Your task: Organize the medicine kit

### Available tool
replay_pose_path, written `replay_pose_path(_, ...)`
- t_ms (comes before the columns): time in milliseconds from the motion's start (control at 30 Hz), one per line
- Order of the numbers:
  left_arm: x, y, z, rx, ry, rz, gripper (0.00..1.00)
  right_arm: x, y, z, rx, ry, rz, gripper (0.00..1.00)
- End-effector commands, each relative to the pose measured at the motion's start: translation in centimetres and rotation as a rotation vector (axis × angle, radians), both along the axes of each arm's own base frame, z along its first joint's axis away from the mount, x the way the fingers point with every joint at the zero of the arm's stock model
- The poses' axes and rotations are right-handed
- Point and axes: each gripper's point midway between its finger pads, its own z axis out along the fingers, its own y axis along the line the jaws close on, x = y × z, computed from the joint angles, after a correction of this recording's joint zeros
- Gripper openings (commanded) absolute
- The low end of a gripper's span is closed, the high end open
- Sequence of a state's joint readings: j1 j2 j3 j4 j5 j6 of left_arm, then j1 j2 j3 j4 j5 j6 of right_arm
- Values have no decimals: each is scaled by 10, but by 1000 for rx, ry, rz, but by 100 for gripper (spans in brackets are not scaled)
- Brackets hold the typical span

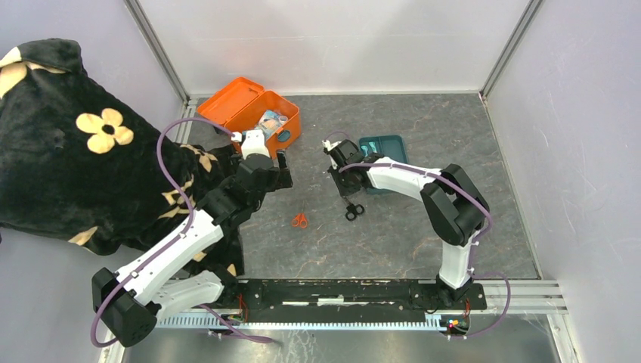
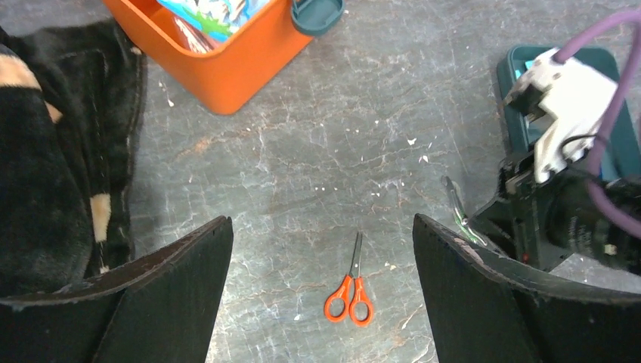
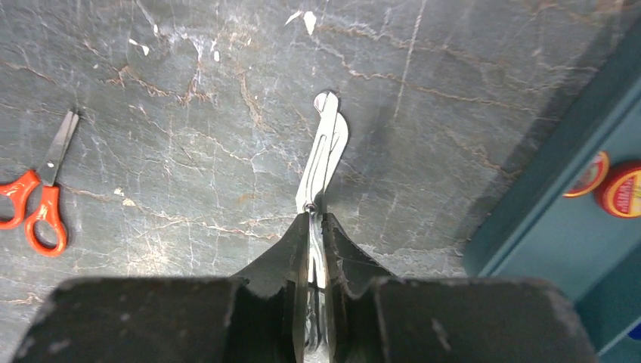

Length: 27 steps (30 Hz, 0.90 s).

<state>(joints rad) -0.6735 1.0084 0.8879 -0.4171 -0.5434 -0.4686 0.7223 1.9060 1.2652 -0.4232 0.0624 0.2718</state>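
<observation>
The orange medicine kit point(image 1: 261, 113) stands open at the back left, its lid laid back and packets inside; the left wrist view shows its near corner point(image 2: 227, 68). My left gripper point(image 1: 268, 155) hovers just in front of it, open and empty point(image 2: 321, 223). Small orange-handled scissors point(image 1: 300, 220) lie flat on the table, seen between the left fingers point(image 2: 350, 291). My right gripper point(image 1: 344, 189) is shut point(image 3: 316, 219) on black-handled metal shears point(image 1: 354, 212). Their blades point(image 3: 321, 151) stick out past its fingertips, low over the table.
A flat teal tray point(image 1: 385, 147) sits just right of the right gripper, with small round red tins point(image 3: 623, 189) in it. A black blanket with cream flowers point(image 1: 75, 151) covers the left side, up to the kit. Walls close in the back and both sides.
</observation>
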Motion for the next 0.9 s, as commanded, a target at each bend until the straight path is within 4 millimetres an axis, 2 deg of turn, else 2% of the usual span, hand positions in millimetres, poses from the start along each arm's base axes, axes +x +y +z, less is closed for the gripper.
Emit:
replay_pose_path(0,3,-12,-9,-109,6,17,94,11,1,36,68,-65,-34,11)
replay_pose_path(100,3,-18,-20,-127,37,5,94,15,-1,44,80,-79,-39,11)
replay_pose_path(267,4,-25,-27,-138,55,-15,94,16,-2,46,80,-71,-10,14)
replay_pose_path(433,4,-24,-28,-128,55,-10,94,12,0,32,56,-40,47,35)
replay_pose_path(533,5,-23,-28,-127,52,-6,94,13,3,24,48,-27,51,43)
replay_pose_path(700,4,-22,-29,-124,54,-5,94,15,8,15,28,-18,53,50)
replay_pose_path(867,4,-21,-29,-117,52,-4,94,16,8,7,-42,-24,43,51)
